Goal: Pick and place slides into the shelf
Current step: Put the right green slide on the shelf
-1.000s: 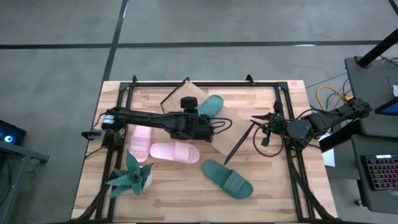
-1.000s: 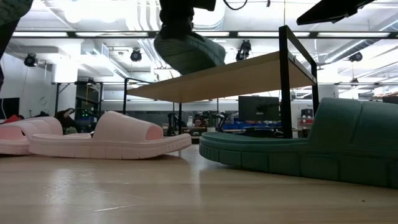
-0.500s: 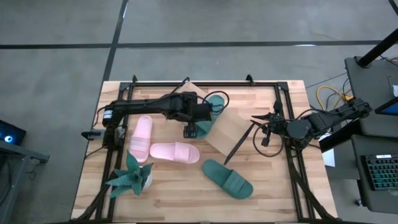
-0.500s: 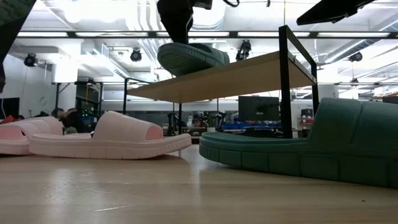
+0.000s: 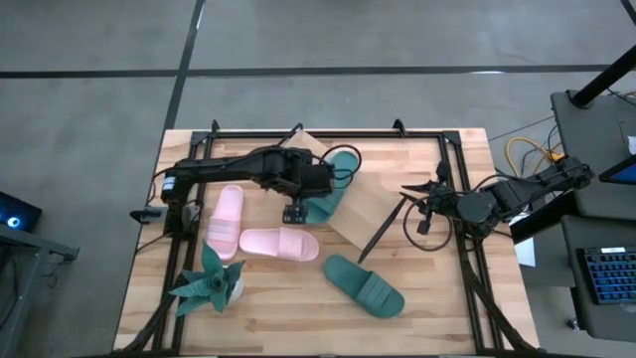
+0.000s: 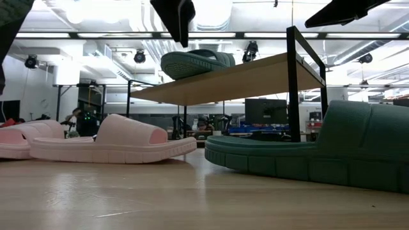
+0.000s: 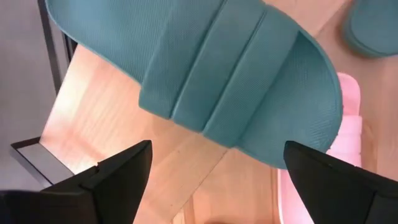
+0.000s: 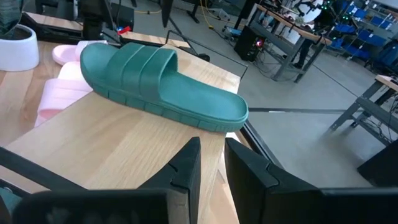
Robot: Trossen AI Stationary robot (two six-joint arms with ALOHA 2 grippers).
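A dark green slide [image 5: 333, 184] lies sole down across the shelf's light wood board [image 5: 363, 214], also in the low view [image 6: 195, 64]. My left gripper [image 7: 214, 183] hangs open just above it, touching nothing [image 6: 179, 22]. Two pale pink slides [image 5: 224, 221] [image 5: 280, 244] lie on the table left of the shelf. A second green slide [image 5: 363, 285] lies near the front. My right gripper [image 5: 412, 199] stands at the shelf's right end, its fingers [image 8: 186, 165] almost together. My right gripper is closed to a narrow gap at the upper corner of the shelf's black wire frame [image 5: 402, 202]. It comes nearly level from the table's right. Its own fingers hide the place of contact. The shelf stands on the table.
A green toy plant in a white pot [image 5: 211, 283] stands at the front left. Black frame rails [image 5: 462, 249] run along the table's sides. Bare tabletop shows at the front right [image 5: 437, 298].
My left gripper has let go of the green slide and risen clear of it, drifting toward the table's left. The slide was tilted under the fingers. It now lies flat on the shelf board.
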